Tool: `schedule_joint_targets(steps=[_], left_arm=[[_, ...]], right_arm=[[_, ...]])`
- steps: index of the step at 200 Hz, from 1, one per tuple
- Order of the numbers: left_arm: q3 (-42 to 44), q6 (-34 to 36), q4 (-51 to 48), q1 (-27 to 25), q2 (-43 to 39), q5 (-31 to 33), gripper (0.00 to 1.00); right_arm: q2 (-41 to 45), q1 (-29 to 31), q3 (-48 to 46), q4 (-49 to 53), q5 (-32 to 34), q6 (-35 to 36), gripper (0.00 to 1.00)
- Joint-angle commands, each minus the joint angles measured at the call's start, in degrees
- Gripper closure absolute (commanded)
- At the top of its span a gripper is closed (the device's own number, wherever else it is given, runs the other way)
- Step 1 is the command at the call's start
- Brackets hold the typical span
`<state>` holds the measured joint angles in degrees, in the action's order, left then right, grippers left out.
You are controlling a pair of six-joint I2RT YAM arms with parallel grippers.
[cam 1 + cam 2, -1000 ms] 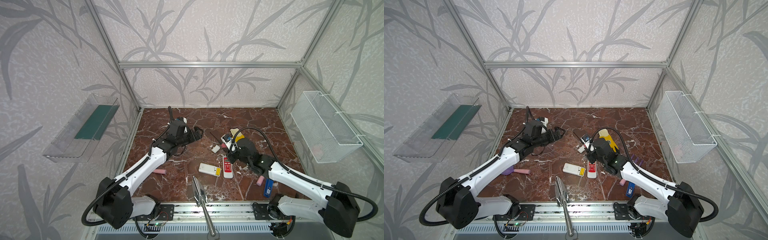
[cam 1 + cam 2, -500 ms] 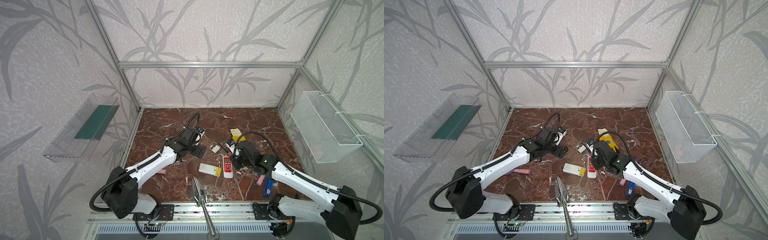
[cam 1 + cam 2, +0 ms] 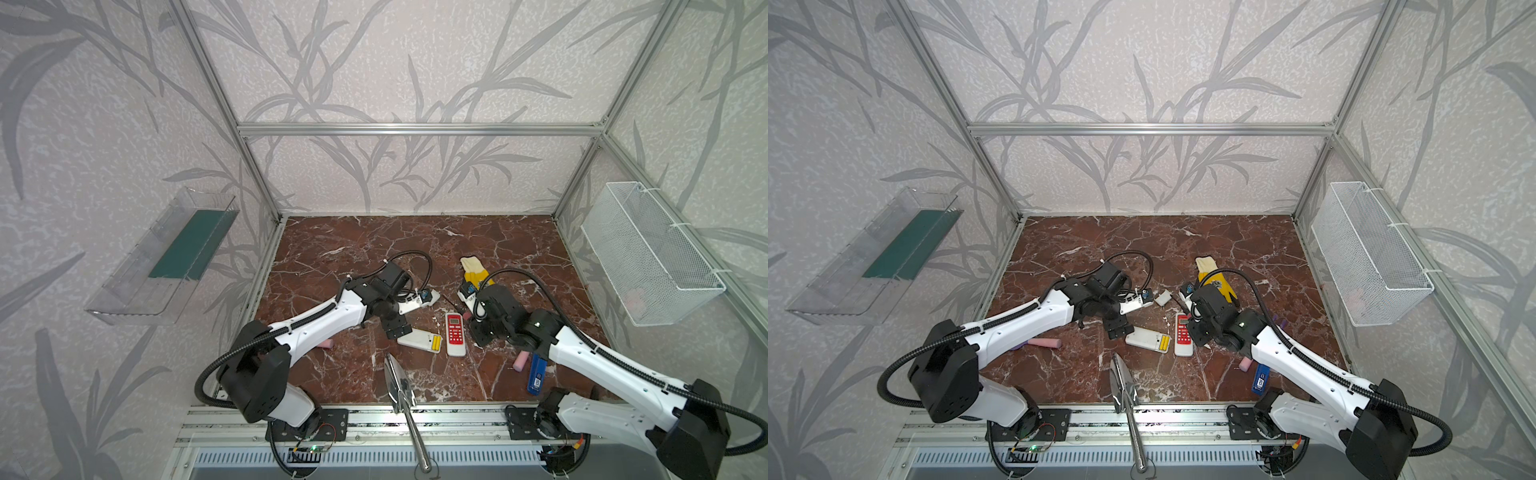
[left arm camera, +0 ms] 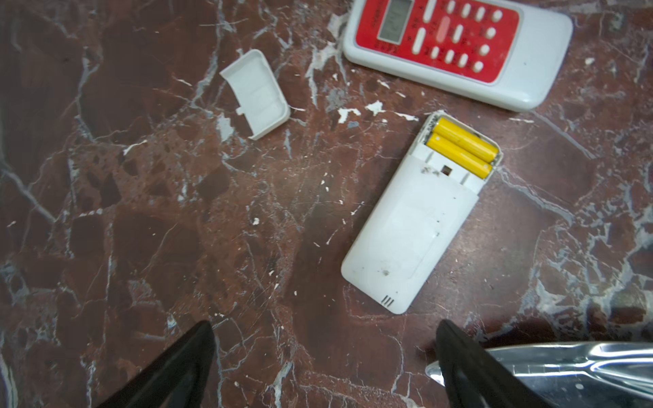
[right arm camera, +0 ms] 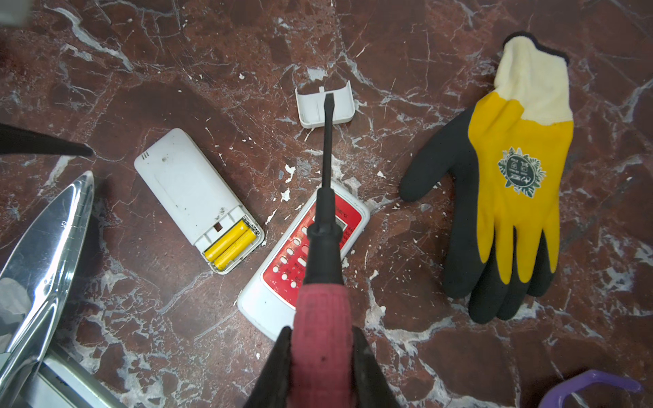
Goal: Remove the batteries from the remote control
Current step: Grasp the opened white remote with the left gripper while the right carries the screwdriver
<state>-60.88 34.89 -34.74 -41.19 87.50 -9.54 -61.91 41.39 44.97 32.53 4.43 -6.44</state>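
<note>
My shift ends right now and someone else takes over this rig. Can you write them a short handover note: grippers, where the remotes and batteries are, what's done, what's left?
The left gripper is open and empty, hovering near the white remote.
The right gripper is shut on the pink-handled screwdriver, near the red remote.
The white remote lies face down with its compartment open and two yellow batteries inside; a cover lies loose nearby.
Done: cover off.
Left: take out both yellow batteries. The red remote lies face up, so its back cannot be seen.
</note>
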Motion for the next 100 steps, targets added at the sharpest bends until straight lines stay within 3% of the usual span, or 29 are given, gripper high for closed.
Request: schedule_joint_targets(steps=[1, 58, 100], left_arm=[[-2.4, 6.4, -4.4, -2.0, 3.5, -2.4, 0.03], [-6.7, 5.5, -6.0, -5.8, 13.9, 1.8, 0.09], [-7.1, 6.4, -5.3, -6.3, 16.4, 1.6, 0.13]], right_arm=[[1.7, -1.0, 1.9, 1.1, -0.5, -1.4, 1.00], [3.5, -2.4, 1.2, 1.1, -0.8, -1.9, 1.00], [4.1, -2.8, 0.4, 0.8, -0.7, -2.2, 1.00]])
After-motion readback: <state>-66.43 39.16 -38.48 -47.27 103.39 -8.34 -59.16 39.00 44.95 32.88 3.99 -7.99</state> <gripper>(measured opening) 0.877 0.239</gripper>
